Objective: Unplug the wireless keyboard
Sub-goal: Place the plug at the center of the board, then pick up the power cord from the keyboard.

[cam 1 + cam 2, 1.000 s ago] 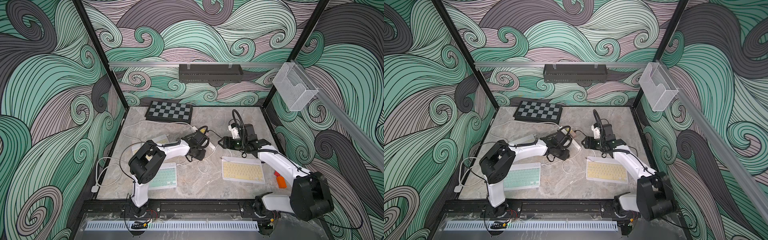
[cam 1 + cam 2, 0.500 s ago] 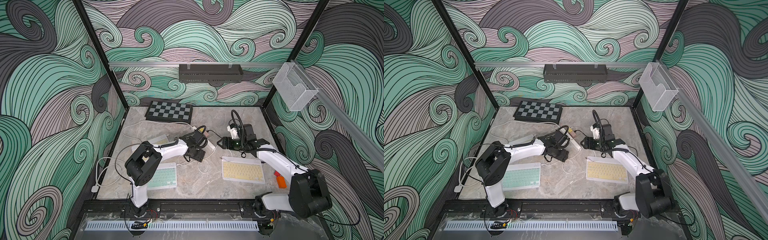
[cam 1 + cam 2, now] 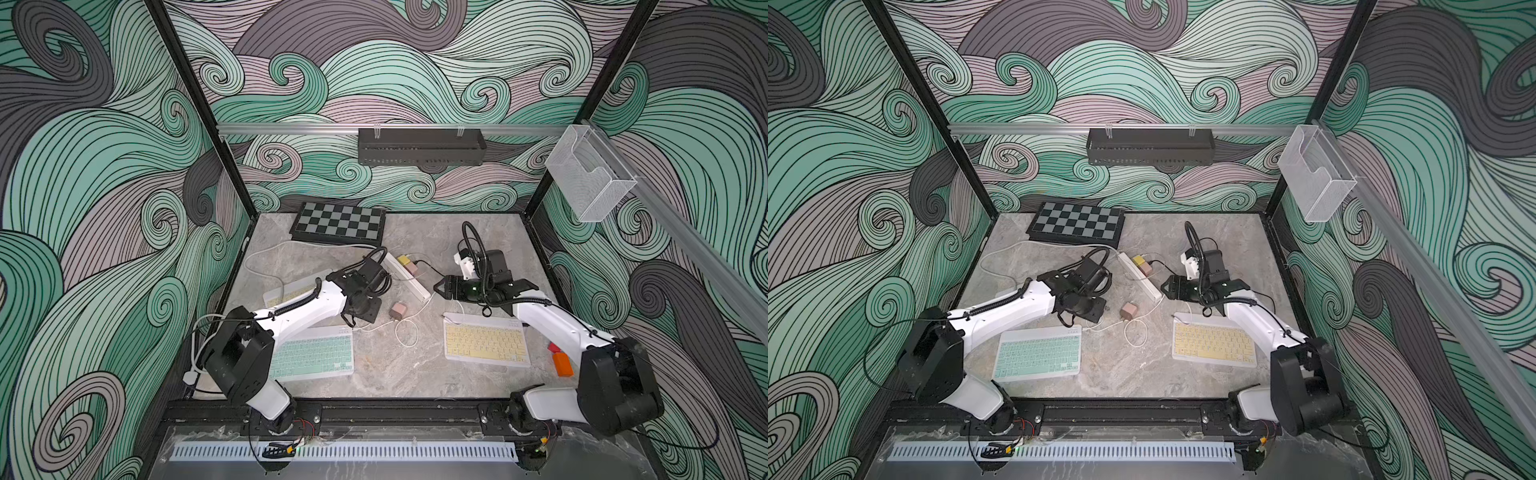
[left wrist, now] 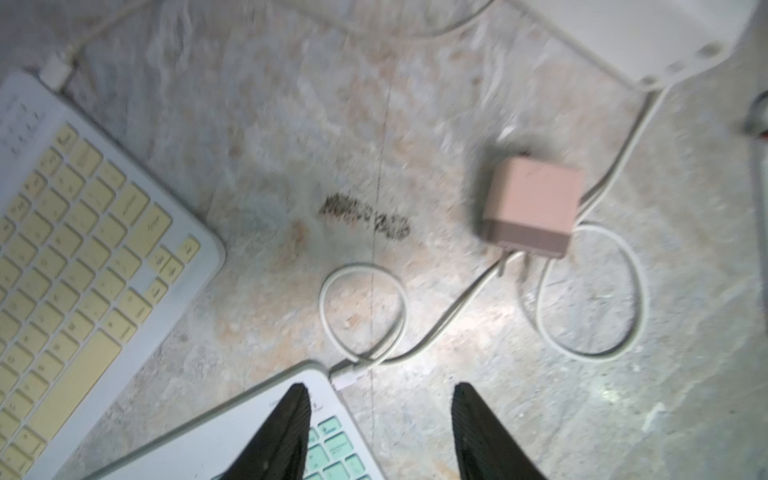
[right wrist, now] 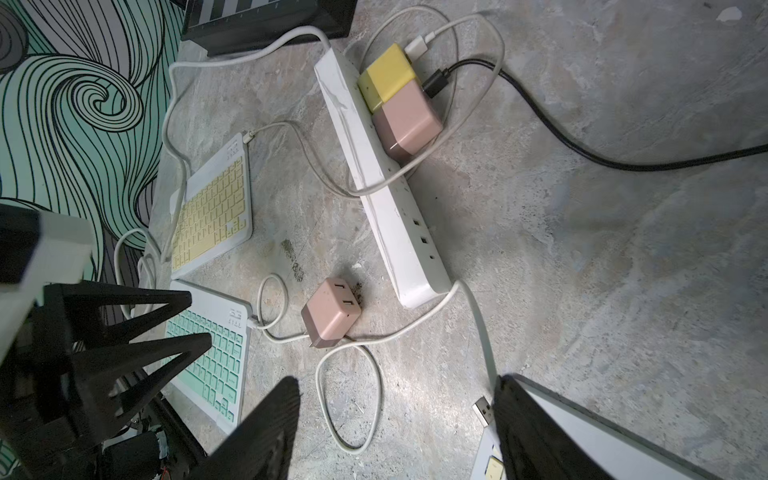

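Left gripper (image 4: 380, 388): jaws apart, nothing between them. Right gripper (image 5: 397, 382): jaws wide apart, also empty.

Your target, I judge, is the green keyboard (image 4: 257, 424). One left finger hangs over its corner, the other over bare table.

Key relation: the white cable plug (image 4: 347, 374) sits in that corner, just ahead of the left jaws and nearer the finger over the keyboard. Its long axis runs out from the corner, slanting ahead and toward the other finger. The left arm is much nearer; the right jaws are well apart from it. You likely need to straddle the plug across its short side and pull along that axis.

The loose pink adapter (image 5: 330, 311) lies further ahead of the left jaws, prongs bare, apart from the power strip (image 5: 382, 187).

Counts:
- **Keyboards, three:** the green one, a yellow keyboard (image 3: 484, 343) under the right jaws, and a second yellow keyboard (image 4: 75, 232) beside the left jaws.
- **Adapters, three:** the loose one, plus a yellow adapter (image 5: 386, 77) and a plugged pink adapter (image 5: 409, 120), touching side by side in the strip.
- **Strip:** one.
- **Bare USB plug (image 5: 482, 409):** one, just beside a right finger.
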`<action>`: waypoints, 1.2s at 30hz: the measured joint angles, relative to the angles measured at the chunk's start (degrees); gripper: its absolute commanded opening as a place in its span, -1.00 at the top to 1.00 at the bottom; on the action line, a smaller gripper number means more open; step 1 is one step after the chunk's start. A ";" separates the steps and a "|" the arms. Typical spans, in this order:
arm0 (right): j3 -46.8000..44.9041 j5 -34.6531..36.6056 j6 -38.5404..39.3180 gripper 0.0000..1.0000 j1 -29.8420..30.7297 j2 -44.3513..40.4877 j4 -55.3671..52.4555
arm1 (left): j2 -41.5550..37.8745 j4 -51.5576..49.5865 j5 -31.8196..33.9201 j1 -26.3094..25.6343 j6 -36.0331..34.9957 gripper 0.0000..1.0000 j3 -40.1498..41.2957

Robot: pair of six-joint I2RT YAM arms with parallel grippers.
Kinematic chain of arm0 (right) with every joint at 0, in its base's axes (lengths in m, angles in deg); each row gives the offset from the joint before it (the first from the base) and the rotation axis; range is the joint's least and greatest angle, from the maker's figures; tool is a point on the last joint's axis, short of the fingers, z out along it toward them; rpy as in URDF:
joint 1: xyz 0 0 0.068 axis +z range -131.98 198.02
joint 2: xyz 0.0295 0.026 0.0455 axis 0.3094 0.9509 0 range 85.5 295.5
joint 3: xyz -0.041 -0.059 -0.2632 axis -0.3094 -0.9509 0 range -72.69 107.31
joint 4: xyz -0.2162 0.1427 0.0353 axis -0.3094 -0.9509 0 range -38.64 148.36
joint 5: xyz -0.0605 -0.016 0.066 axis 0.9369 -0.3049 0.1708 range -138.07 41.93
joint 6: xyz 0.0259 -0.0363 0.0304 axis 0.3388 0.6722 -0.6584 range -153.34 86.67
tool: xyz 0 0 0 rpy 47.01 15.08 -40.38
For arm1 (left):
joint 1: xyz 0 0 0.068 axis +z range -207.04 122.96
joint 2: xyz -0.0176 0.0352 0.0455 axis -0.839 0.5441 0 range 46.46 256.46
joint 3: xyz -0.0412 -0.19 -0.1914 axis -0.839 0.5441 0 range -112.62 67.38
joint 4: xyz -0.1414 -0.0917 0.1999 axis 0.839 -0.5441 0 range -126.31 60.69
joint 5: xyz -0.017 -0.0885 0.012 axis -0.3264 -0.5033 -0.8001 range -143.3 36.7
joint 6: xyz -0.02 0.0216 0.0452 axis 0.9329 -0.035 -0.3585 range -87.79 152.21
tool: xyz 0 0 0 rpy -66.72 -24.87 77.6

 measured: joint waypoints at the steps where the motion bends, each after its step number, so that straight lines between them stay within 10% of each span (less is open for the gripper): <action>1: 0.00 -0.33 0.00 -0.47 0.00 0.28 0.35 | 0.57 -0.66 -0.04 0.22 0.04 -0.02 0.31; 17: -0.70 -2.05 -0.15 -0.48 -0.42 0.17 0.85 | 11.13 -0.35 -3.58 0.59 -2.89 0.01 -1.38; 36: -0.70 -3.37 -1.09 -0.49 -1.01 -2.38 0.81 | 14.67 1.84 -3.65 0.48 -5.42 0.74 -2.89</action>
